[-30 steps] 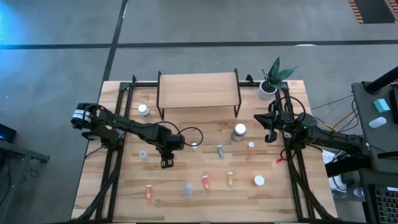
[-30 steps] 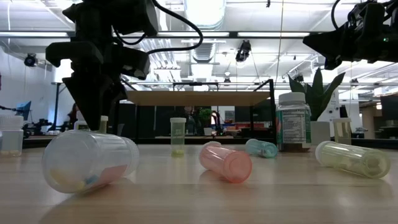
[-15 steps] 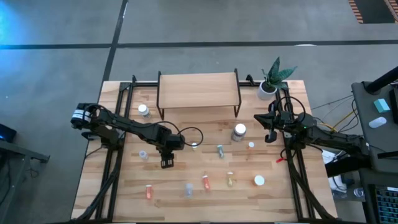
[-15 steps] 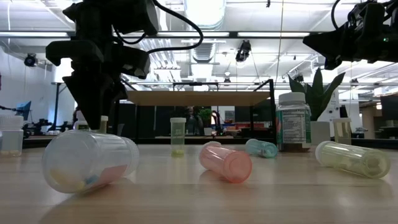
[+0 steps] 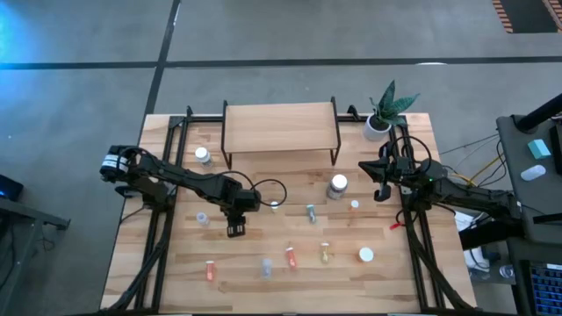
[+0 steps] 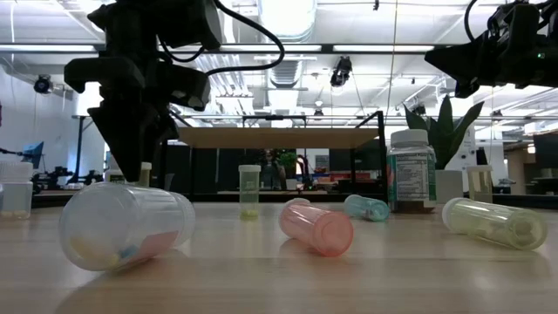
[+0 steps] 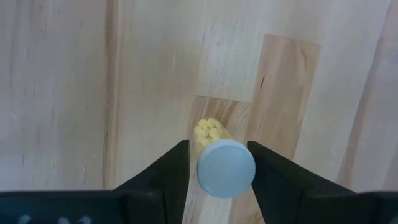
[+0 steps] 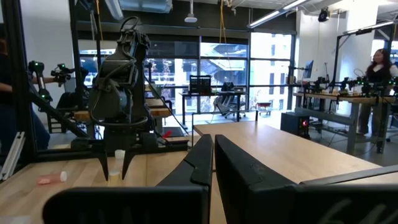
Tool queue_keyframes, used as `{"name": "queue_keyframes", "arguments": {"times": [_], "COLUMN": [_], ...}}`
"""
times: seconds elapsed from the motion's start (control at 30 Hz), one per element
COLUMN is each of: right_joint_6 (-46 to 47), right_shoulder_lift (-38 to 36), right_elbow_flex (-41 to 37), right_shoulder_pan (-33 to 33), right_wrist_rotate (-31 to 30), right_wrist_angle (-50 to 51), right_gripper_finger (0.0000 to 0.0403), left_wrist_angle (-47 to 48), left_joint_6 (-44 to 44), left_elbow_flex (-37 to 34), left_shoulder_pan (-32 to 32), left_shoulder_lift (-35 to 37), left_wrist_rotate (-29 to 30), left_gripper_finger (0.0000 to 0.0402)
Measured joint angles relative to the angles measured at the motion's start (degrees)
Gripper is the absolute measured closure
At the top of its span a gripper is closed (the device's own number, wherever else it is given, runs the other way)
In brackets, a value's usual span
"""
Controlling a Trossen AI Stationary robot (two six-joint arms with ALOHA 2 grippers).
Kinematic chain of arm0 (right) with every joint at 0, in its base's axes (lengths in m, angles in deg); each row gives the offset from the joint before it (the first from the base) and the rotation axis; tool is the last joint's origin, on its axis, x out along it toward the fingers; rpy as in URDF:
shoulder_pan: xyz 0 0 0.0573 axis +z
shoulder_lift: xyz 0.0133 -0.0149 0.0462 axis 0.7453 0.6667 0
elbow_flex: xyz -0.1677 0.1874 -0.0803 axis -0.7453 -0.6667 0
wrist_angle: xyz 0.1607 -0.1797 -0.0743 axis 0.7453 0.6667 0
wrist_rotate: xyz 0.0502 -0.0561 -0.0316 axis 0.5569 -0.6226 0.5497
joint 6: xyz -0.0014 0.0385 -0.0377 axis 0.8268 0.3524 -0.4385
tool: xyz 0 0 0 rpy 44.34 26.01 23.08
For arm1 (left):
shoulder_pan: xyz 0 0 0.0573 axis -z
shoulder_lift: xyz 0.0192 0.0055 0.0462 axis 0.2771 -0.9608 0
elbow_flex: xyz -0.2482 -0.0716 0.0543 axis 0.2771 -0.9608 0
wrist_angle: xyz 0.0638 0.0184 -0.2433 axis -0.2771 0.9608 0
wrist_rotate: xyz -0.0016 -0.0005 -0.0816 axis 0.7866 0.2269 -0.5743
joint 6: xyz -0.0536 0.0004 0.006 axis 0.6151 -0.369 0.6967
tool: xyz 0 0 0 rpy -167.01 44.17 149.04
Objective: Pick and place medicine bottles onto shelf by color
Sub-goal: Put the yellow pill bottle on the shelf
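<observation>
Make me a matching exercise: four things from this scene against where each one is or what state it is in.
Things:
1. yellow bottle
2. left gripper
3. right gripper
4. shelf

States:
A. shut, holding nothing
B. nothing on its board
C. standing between dark fingers
D. part open around a white-capped bottle

Pairs: 1-C, 2-D, 3-A, 4-B

Look to the far right corner of your wood-plank tabletop (image 5: 176, 254): the white pot (image 5: 378, 126) sits there with its green plant (image 5: 392, 99) fanning up over it. From table level, those leaves (image 6: 440, 122) rise at the right against the lit ceiling. Beyond the tabletop's right edge stands a dark cart (image 5: 531, 175) with a pale blue item (image 5: 537, 147) on top. Far past the tabletop, a person (image 8: 377, 81) stands by what looks like a workbench (image 8: 339, 96).
</observation>
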Motion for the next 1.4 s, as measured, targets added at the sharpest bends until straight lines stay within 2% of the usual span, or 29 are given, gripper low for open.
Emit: {"name": "queue_keyframes", "arguments": {"times": [0.67,1.07,1.4], "right_joint_6": [0.08,0.00,0.00], "right_shoulder_lift": [0.01,0.04,0.04], "right_elbow_flex": [0.00,0.00,0.00], "right_shoulder_pan": [0.02,0.01,0.01], "right_wrist_rotate": [0.00,0.01,0.02], "right_wrist_angle": [0.01,0.00,0.00], "right_gripper_finger": [0.0394,0.0394,0.0394], "left_wrist_angle": [-0.82,-1.64,-1.73], "left_joint_6": [0.15,0.02,0.00], "left_elbow_flex": [-0.59,-0.74,-0.68], "left_shoulder_pan": [0.02,0.02,0.02], "left_shoulder_lift": [0.02,-3.29,-3.37], "left_wrist_rotate": [0.94,1.25,0.22], "left_gripper_finger": [0.0261,0.0261,0.0261]}}
